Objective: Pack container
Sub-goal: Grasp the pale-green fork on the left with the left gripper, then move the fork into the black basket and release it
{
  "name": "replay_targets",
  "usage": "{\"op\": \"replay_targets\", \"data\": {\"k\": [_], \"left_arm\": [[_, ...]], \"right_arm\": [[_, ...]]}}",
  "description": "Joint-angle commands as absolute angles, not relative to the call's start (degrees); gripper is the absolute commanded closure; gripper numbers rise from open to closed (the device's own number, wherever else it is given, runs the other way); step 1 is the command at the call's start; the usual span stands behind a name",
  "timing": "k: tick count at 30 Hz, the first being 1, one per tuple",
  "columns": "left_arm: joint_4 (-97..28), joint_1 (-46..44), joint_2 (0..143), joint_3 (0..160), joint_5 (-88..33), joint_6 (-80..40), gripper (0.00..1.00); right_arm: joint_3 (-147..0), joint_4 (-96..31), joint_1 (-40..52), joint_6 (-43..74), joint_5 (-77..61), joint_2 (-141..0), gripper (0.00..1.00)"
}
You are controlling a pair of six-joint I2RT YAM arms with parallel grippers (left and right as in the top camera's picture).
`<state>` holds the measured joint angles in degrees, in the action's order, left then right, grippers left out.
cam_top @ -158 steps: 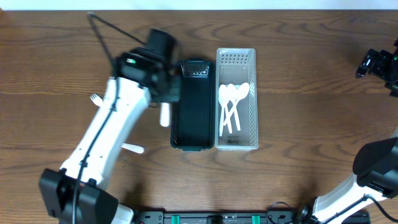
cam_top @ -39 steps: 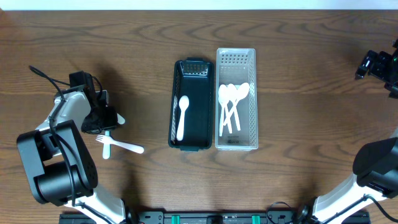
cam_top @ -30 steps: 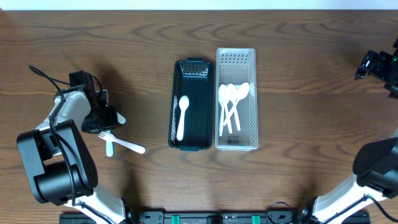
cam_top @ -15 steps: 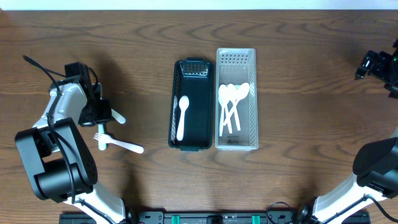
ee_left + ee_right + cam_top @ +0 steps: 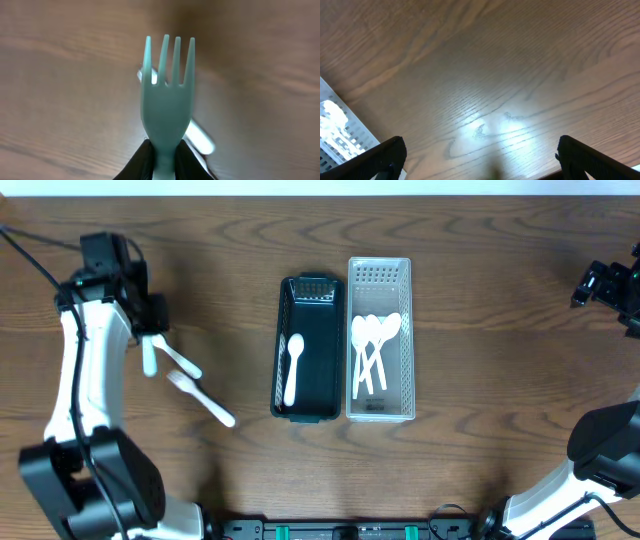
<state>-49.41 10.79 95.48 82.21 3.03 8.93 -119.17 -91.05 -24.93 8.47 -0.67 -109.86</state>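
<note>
Transport step, by my read: left fingers [image 5: 142,162] are clenched on the handle of a fork [image 5: 166,100], tines pointing away from the wrist cam. The fork is off the desk [image 5: 470,470], at the far left and well apart from both bins. Overhead shows it hanging under the left arm, w/ 2 more forks, one [image 5: 183,362] just beside and one [image 5: 208,402] nearer, lying loose on the wood. Right fingers [image 5: 387,155] are spread wide w/ nothing btwn them, parked at the far right edge.

Next move needs a swing right to the bins, turning the fork lengthwise to match the narrow slot, then a low release so it doesn't bounce. Which bin takes forks I can't tell. The black tray [image 5: 322,395] has 1 spoon [image 5: 292,368], and the clear bin [image 5: 405,300] on its right has a fan of spoons [image 5: 370,350].

Fork is thin pale moulded plastic w/ 4 tines, smooth and prob. light and slippery. The grip sits high on the handle, so it could pivot. Tray is dark rigid plastic, long and narrow, w/ a vented far end. Bin is translucent, w/ perforated walls and floor. Desk is dark brown wood grain w/ a slight sheen.
</note>
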Motion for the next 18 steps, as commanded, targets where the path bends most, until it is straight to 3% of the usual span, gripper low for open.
{"op": "replay_targets", "data": {"k": [1, 11, 18], "left_arm": [[-51.7, 6.8, 93.4, 86.3, 3.5, 9.4, 0.86], [-56.1, -10.8, 93.4, 92.4, 3.4, 7.2, 0.86], [-55.5, -18.3, 95.3, 92.4, -0.1, 0.9, 0.88]], "right_arm": [[-118.9, -91.1, -24.7, 7.6, -1.1, -109.7, 0.01], [-118.9, -91.3, -24.7, 7.6, -1.1, -109.7, 0.01], [-118.9, -91.3, -24.7, 7.6, -1.1, -109.7, 0.01]]}}
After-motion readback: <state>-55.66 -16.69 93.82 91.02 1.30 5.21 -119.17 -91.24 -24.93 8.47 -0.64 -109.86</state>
